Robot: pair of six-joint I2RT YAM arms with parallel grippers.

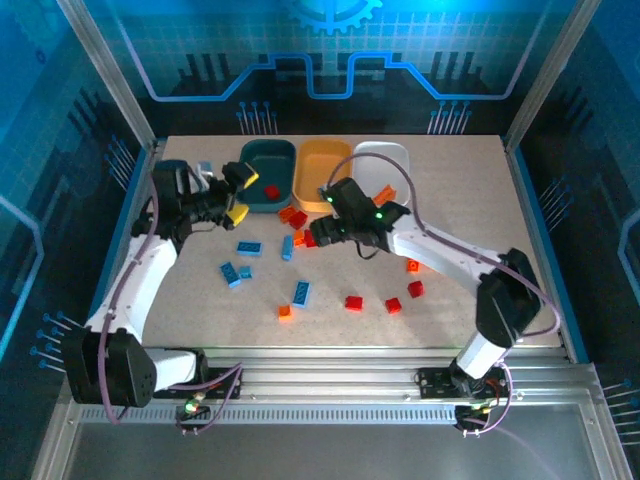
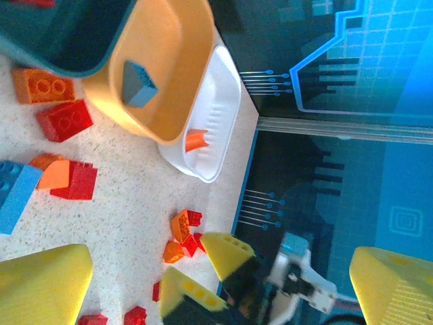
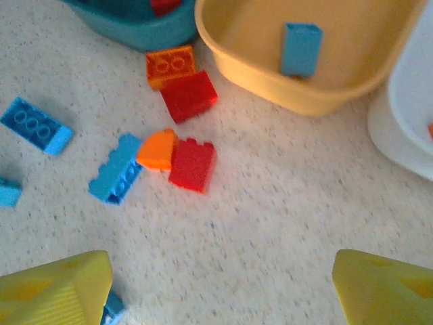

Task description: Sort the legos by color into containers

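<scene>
Sorting trays: you had the dark teal tray (image 1: 265, 162), the yellow-orange tray (image 1: 322, 162) and the white tray (image 1: 385, 156) set side by side along the far edge of the counter (image 1: 460, 220).
Tray contents: a single red brick (image 1: 272, 191) lay in the dark teal tray, a light blue brick (image 3: 301, 47) in the yellow-orange tray, and an orange brick (image 2: 196, 140) in the white tray.
Left end effector (image 1: 241, 193): your fingers stood wide apart at the near left rim of the dark teal tray, with nothing between them.
Right end effector (image 3: 220, 294): your fingers stood wide apart over bare counter, on the near side of the yellow-orange tray, with nothing held.
Cluster under your right wrist: a blue block (image 3: 115, 169), an orange piece (image 3: 157, 150) and a red block (image 3: 192, 164) touched one another.
Pair by the dark teal tray: an orange two-stud brick (image 3: 170, 66) and a red slab (image 3: 189, 96) lay touching just outside its rim.
Loose bricks: blue strays (image 1: 249, 247) lay left of centre on the counter, and red strays (image 1: 354, 302) lay toward the near right.
Small orange stray (image 1: 285, 312): lay just beside a long blue brick (image 1: 301, 293).
</scene>
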